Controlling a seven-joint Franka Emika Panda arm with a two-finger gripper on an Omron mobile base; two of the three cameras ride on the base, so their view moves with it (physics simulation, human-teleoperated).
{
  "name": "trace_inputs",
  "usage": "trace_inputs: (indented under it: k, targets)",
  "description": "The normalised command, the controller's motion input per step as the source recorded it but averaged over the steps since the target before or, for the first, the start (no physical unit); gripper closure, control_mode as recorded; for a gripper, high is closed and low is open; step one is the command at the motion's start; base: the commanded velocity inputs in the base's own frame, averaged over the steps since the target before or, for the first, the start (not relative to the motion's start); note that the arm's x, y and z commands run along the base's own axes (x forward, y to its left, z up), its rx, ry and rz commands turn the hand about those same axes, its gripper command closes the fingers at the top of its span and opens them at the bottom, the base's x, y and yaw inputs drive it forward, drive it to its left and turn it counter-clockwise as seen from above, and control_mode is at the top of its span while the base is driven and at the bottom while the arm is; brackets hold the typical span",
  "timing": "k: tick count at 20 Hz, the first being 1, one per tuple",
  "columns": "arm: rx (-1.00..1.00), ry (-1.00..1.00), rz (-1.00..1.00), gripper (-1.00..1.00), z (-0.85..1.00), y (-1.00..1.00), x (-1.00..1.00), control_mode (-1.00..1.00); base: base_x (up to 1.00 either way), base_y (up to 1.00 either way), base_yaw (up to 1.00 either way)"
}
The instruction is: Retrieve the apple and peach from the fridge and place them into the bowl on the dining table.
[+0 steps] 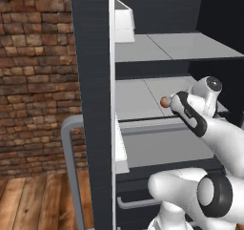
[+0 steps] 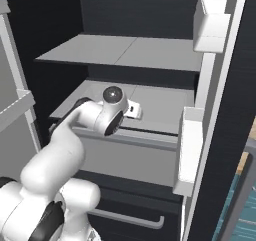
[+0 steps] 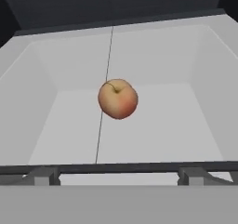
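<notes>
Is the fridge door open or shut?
Open: the fridge's grey shelves are exposed, with the apple lying on one.

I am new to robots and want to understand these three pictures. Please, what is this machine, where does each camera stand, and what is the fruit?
The machine is a white robot arm reaching into an open dark fridge. Two cameras sit on its base, behind it to the left and to the right. The third sits on the hand and looks forward along the gripper. There you see the apple, an orange-pink fruit lying alone on a grey fridge shelf. The gripper is open and holds nothing; the apple lies ahead of it, untouched.
</notes>
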Motion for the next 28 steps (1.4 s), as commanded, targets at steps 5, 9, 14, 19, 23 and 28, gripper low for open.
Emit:
trace_inputs:
  k: [5, 9, 14, 19, 23, 28]
  targets:
    - [0.00, 0.00, 0.00, -1.00, -0.18, 0.08, 0.38, -1.00, 0.00, 0.00, 0.00]
    - [0.00, 0.00, 0.00, -1.00, -0.23, 0.03, 0.43, -1.00, 0.00, 0.00, 0.00]
    - [0.00, 0.00, 0.00, -1.00, -0.20, 0.00, 0.44, -1.00, 0.00, 0.00, 0.00]
    - [0.00, 0.00, 0.00, -1.00, -0.21, 0.00, 0.41, -1.00, 0.00, 0.00, 0.00]
    - [0.00, 0.00, 0.00, -1.00, -0.17, 0.00, 0.38, -1.00, 0.00, 0.00, 0.00]
    - [0.00, 0.00, 0.00, -1.00, -0.17, 0.00, 0.30, -1.00, 0.00, 0.00, 0.00]
